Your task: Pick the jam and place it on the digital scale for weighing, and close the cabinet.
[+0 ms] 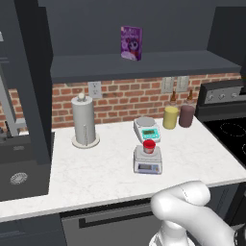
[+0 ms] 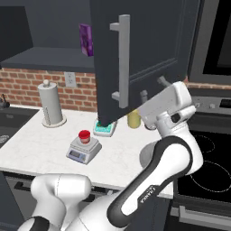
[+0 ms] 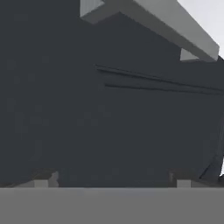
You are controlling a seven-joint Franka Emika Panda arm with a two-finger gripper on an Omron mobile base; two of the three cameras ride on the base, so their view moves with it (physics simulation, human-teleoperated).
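Charcoal cabinet [image 2: 135, 49] door hangs open over the counter (that half remains), and the gripper [image 2: 152, 88], jaws spread wide and empty, presses up at its face. Digital scale [image 1: 147, 160] already carries the jam [image 1: 149, 146].

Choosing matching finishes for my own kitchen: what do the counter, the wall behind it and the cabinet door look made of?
Counter: white marble-like stone, faint grey veining, smooth. Wall: red brick with pale mortar lines, matte. Cabinet door: flat charcoal panel, probably painted wood or laminate, with a silver bar handle that looks like brushed metal.
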